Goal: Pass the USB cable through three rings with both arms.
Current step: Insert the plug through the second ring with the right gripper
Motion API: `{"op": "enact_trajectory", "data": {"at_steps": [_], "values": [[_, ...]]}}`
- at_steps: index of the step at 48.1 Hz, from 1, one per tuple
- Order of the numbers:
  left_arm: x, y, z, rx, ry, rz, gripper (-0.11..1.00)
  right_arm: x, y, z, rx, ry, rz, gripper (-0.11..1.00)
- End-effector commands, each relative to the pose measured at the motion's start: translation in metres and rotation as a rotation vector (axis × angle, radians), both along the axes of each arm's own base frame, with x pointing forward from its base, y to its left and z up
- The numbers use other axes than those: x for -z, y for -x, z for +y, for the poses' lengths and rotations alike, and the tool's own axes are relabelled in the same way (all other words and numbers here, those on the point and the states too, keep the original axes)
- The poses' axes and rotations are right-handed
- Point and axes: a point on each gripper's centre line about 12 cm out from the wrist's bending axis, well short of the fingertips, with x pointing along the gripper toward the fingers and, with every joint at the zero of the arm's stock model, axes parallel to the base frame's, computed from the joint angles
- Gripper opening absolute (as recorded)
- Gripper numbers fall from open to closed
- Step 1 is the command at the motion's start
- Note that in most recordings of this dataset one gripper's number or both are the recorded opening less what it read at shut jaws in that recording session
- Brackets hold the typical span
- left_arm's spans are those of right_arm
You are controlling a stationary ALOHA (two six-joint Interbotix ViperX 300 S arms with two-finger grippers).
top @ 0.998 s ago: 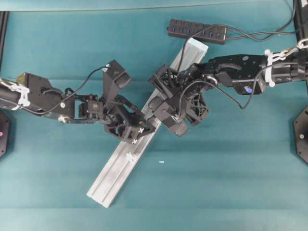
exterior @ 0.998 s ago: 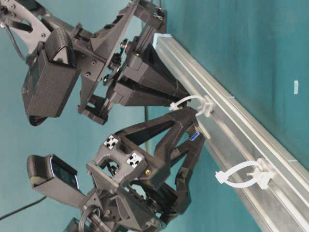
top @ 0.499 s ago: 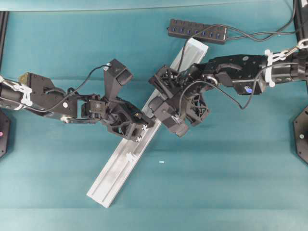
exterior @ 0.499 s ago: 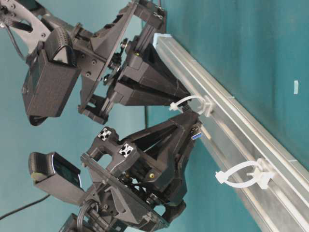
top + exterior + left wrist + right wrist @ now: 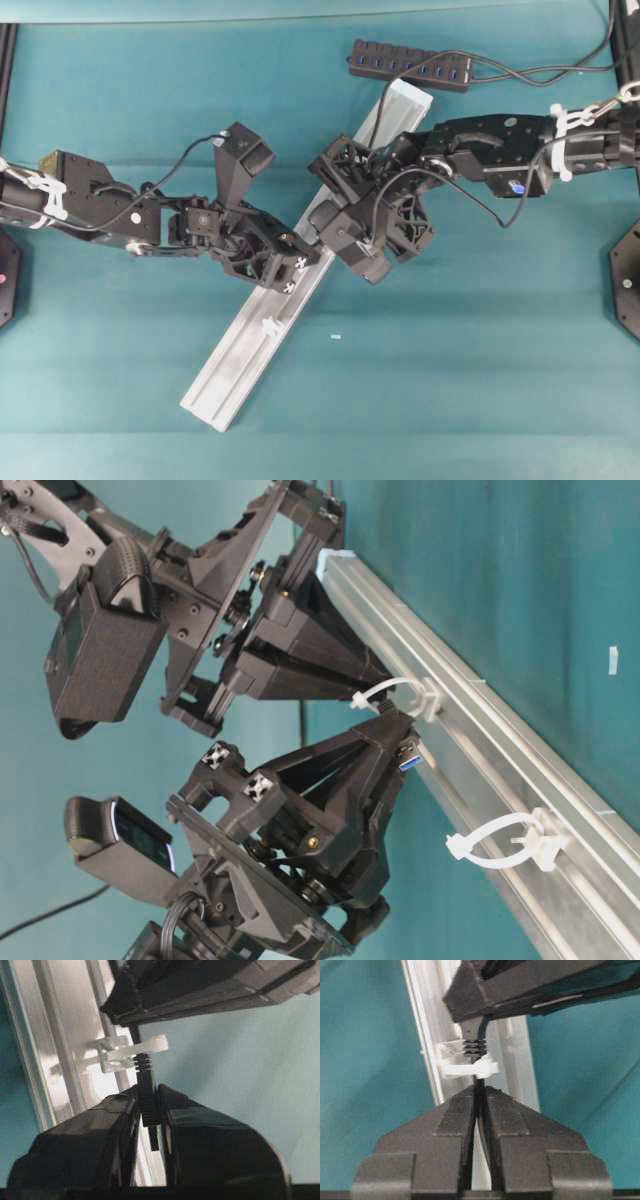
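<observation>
We see the left end effector (image 5: 150,1110) clenched on the plug end of the USB cable (image 5: 148,1102); the ribbed strain relief sticks out just beyond its fingertips and meets a white ring (image 5: 131,1051) clipped to the silver rail (image 5: 65,1060). On the far side of that same ring the right end effector (image 5: 480,1097) is clenched on the thin cord, its fingertips almost touching the ring, so the cable runs through the ring from one end effector to the other.

From table level, the blue-lined metal tip of the plug (image 5: 408,761) pokes out beside the left end effector's fingers, just below the threaded ring (image 5: 400,695). A second ring (image 5: 505,842) stands further along the rail, beyond the left end effector, with nothing through it.

From overhead, both end effectors meet tip to tip over the middle of the rail, which lies diagonally on the teal surface (image 5: 450,350). The third ring is probably hidden beneath the right arm; we cannot make it out. Behind the right end effector, past the rail's far end, lies a black hub bar (image 5: 410,65) with blue sockets.
</observation>
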Motion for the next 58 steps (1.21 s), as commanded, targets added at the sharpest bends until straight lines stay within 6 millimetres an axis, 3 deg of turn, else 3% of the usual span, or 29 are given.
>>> {"op": "enact_trajectory", "data": {"at_steps": [1, 5, 14, 19, 42, 58], "values": [[-0.009, -0.001, -0.003, -0.003, 0.017, -0.024, 0.12, -0.003, 0.001, 0.0, 0.011, -0.013, 0.003, 0.08], [-0.011, 0.001, -0.004, -0.005, 0.024, -0.027, 0.12, -0.004, 0.002, 0.0, 0.022, -0.025, 0.01, 0.17], [-0.013, 0.01, -0.004, -0.009, 0.03, -0.026, 0.1, -0.011, 0.003, -0.007, 0.125, -0.066, -0.006, 0.65], [-0.017, 0.014, -0.005, -0.019, 0.048, -0.033, 0.1, -0.017, 0.003, -0.012, 0.187, -0.084, -0.035, 0.81], [-0.039, 0.023, -0.022, -0.035, 0.15, -0.089, 0.1, -0.043, 0.006, -0.002, 0.337, -0.168, -0.126, 0.8], [-0.044, 0.033, -0.033, -0.017, 0.169, -0.073, 0.1, -0.047, 0.004, 0.025, 0.265, -0.166, -0.115, 0.8]]}}
